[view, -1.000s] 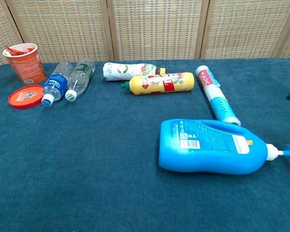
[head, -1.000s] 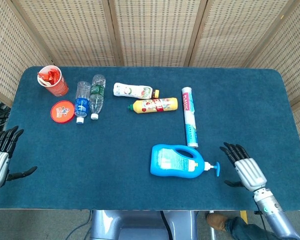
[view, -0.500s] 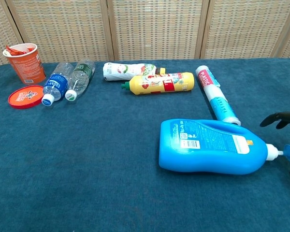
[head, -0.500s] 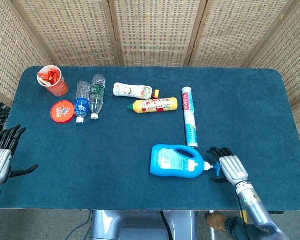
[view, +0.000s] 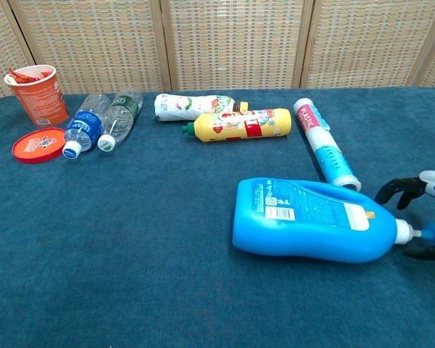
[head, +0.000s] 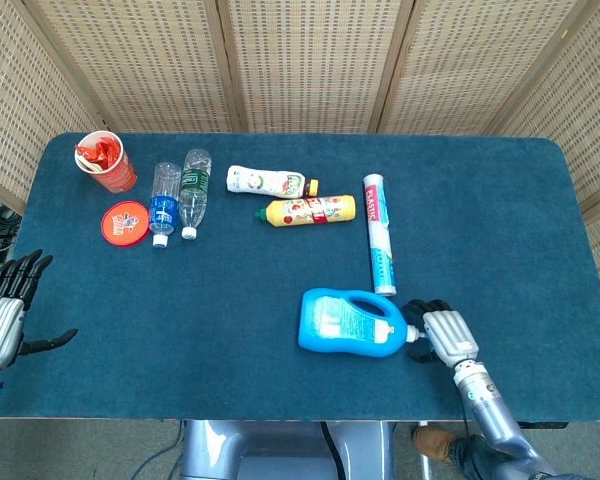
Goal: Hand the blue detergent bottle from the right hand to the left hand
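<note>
The blue detergent bottle [head: 348, 323] lies on its side near the table's [head: 280, 380] front edge, pump end toward the right hand [head: 442, 335]. It looks bulky, probably heavy, its plastic slick, so the built-in handle seems the surest hold. The right hand's fingers [view: 396, 190] curl around the pump neck; a firm grasp cannot be confirmed. Far off, the left hand [head: 2, 312] hangs spread, holding nothing

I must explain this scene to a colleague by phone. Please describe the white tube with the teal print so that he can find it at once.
On the blue table, look right of centre: the white tube lies lengthwise, pointing from the back toward the blue detergent bottle at the front. Unlike the yellow bottle beside it, it is slim, straight and white with teal print.
</note>
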You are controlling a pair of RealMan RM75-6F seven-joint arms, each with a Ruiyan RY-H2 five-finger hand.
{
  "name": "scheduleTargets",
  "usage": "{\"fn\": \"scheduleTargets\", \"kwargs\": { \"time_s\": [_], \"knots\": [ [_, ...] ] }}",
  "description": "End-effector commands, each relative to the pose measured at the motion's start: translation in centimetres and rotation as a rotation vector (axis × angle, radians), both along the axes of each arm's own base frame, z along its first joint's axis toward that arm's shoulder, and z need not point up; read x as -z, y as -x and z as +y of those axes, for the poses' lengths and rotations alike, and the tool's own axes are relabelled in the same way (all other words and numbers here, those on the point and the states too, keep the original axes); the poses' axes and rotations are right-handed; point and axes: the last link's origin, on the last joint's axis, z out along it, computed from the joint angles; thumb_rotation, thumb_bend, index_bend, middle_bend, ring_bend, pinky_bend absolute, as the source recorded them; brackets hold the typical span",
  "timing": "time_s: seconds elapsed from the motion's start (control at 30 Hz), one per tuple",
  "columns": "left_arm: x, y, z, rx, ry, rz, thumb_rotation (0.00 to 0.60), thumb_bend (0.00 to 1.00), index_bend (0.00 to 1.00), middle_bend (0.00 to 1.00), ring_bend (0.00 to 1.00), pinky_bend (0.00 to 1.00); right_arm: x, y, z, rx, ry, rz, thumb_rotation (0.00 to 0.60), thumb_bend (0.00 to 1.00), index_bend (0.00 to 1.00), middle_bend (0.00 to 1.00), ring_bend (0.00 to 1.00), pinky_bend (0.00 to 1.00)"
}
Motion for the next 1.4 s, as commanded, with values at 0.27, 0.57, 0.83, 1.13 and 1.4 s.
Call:
{"fn": "scheduleTargets", "kwargs": {
  "time_s": [0.27,0.57,0.83,1.13,1.4],
  "knots": [
    [-0.2,0.1,0.1,-0.005,0.000,-0.007,0.600,0.00,0.00,0.00,0.00,0.00,1.5,-1.4,-0.3,-0.016,-0.006,0.036,0.600,0.70,0.48,0.49,0.47,0.31],
    [-0.2,0.1,0.1,-0.005,0.000,-0.008,0.600,0.00,0.00,0.00,0.00,0.00,1.3,-1.8,-0.5,-0.043,0.057,0.095,0.600,0.82,0.67,0.68,0.69,0.55],
    [0.1,0.0,0.3,0.000,0.012,-0.007,0.600,0.00,0.00,0.00,0.00,0.00,-1.4,-2.8,-0.4,-0.154,0.128,0.072,0.600,0.81,0.67,0.69,0.70,0.56],
    [0.3,-0.7,1.1,0.037,0.067,-0.058,0.600,0.00,0.00,0.00,0.00,0.00,-5.0,-5.9,-1.0,-0.390,0.263,0.162,0.600,0.80,0.67,0.70,0.71,0.56],
    [0.3,-2.2,3.7,0.142,0.160,-0.126,0.600,0.00,0.00,0.00,0.00,0.00,-6.5,-10.1,-2.8,-0.654,0.388,0.304,0.600,0.80,0.67,0.70,0.71,0.56]
  ]
}}
